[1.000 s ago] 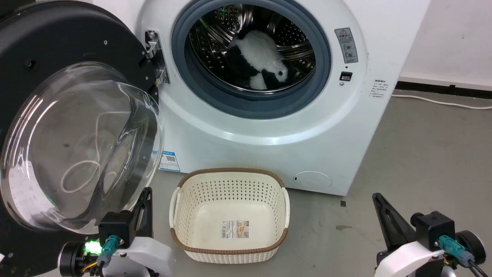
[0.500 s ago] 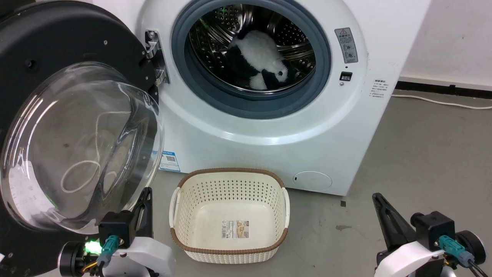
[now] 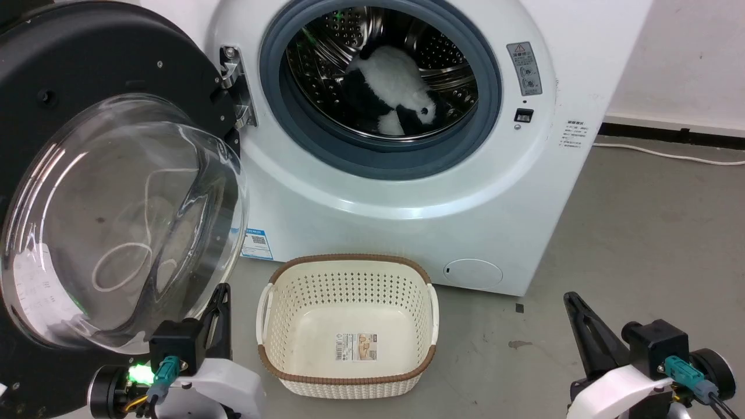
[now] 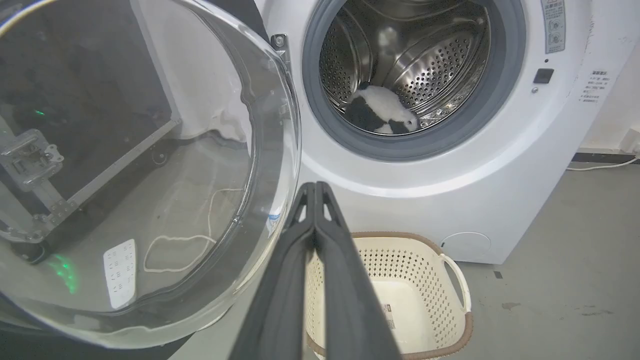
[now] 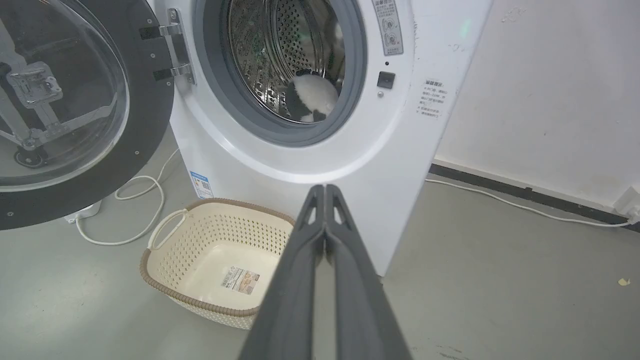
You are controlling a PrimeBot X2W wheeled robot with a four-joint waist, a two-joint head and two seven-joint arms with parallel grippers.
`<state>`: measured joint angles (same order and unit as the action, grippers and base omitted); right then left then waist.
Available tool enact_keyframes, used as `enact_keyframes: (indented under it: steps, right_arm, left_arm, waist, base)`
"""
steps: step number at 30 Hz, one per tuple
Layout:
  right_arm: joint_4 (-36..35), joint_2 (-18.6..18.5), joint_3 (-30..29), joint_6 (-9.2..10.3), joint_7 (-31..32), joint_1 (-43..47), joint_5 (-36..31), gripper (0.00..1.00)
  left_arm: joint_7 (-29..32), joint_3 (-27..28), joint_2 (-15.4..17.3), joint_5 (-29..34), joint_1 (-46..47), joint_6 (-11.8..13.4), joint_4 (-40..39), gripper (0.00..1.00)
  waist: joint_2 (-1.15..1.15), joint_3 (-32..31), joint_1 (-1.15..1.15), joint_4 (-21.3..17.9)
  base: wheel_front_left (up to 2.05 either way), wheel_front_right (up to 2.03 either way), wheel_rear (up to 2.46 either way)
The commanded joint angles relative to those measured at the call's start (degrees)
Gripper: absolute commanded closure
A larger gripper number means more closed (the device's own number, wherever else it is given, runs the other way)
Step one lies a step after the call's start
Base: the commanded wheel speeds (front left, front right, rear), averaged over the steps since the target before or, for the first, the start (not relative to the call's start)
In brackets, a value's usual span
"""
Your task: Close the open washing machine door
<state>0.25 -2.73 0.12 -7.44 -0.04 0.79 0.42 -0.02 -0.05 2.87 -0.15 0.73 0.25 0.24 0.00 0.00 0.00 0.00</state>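
Nothing has shifted in the last second: both arms and the door sit just as they did. Nearest to me, the left gripper (image 4: 315,186) has its two dark fingers pressed together on nothing, tips just beside the lower edge of the door's glass; I can't tell if they touch it. The right gripper (image 5: 325,187) is likewise closed and empty, well off to the right over bare floor. Between them a cream basket (image 3: 349,259) stands empty on the floor.

The washing machine door (image 3: 99,52) hangs wide open at the left, inner face towards us, its glass bowl (image 3: 122,192) bulging out. It looks heavy and stiff, swinging only on the hinge (image 3: 236,87). The glass is curved and likely slippery, so I'd press on the black rim at the free edge, far from the hinge, where a push gets most leverage.

Behind it, the washing machine (image 3: 407,192) shows its open drum with a black-and-white plush toy (image 3: 390,87) inside.
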Motion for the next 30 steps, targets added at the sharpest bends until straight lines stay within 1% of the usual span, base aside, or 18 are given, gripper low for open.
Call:
enact_keyframes:
  steps: [1, 2, 3, 30]
  right_arm:
    - [-0.2, -0.1, -0.1, -0.05, 0.0, -0.8, -0.4, 1.00]
    - [-0.2, -0.1, -0.1, -0.05, 0.0, -0.8, -0.4, 1.00]
    - [0.0, 0.0, 0.0, 0.00, 0.0, 0.0, 0.0, 0.00]
    - [1.5, 0.0, 0.4, 0.00, -3.2, 1.6, 4.9, 0.00]
  left_arm:
    - [0.0, 0.0, 0.0, 0.1, -0.7, -0.2, -0.2, 1.00]
    - [0.0, 0.0, 0.0, 0.1, -0.7, -0.2, -0.2, 1.00]
    - [0.0, 0.0, 0.0, 0.0, 0.0, 0.0, 0.0, 0.00]
    - [-3.2, -2.4, 0.0, -3.9, -0.8, 0.2, 1.2, 0.00]
  waist:
    - [0.00, 0.0, 0.00, 0.0]
    - [0.00, 0.0, 0.00, 0.0]
    - [0.00, 0.0, 0.00, 0.0]
    - [0.00, 0.2, 0.00, 0.2]
  base:
    - [0.00, 0.00, 0.00]
    - [0.00, 0.00, 0.00]
    - [0.00, 0.00, 0.00]
    - [0.00, 0.00, 0.00]
